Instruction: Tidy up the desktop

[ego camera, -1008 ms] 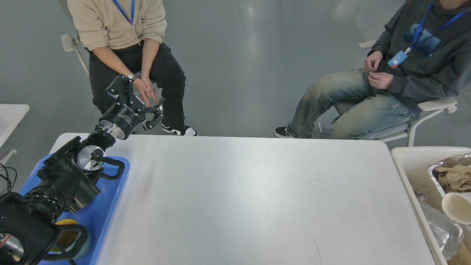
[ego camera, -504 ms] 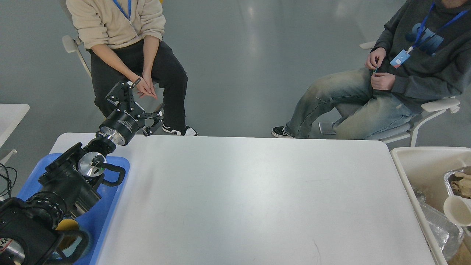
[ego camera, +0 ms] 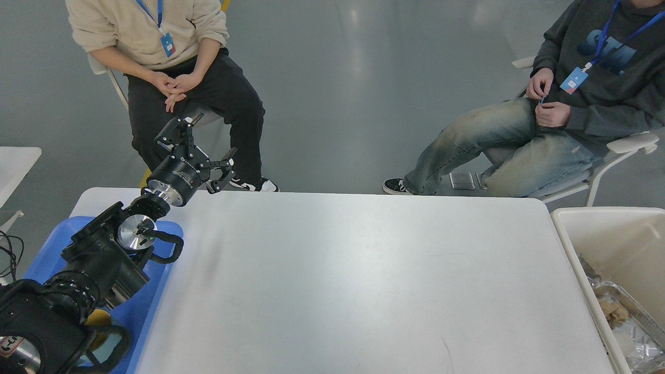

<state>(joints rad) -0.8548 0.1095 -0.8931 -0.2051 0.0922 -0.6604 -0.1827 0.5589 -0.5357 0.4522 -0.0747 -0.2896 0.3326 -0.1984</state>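
Observation:
The desktop (ego camera: 363,280) is a large matte white tabletop with rounded corners, and its surface bears nothing but faint scuff marks. My left arm comes in from the lower left over the blue tray. My left gripper (ego camera: 205,140) hangs past the desktop's far left edge, raised above it, with its two fingers spread apart and nothing between them. My right arm and gripper are out of view.
A blue plastic tray (ego camera: 156,291) lies at the desktop's left edge under my left arm. A cream-white bin (ego camera: 576,234) with foil containers stands off the right edge. Two seated people, one on the left (ego camera: 171,62) and one on the right (ego camera: 550,119), face the far edge.
My left gripper has shifted slightly right and lower, still open. The bin's contents are arranged differently. The person on the left has drawn their hands back.

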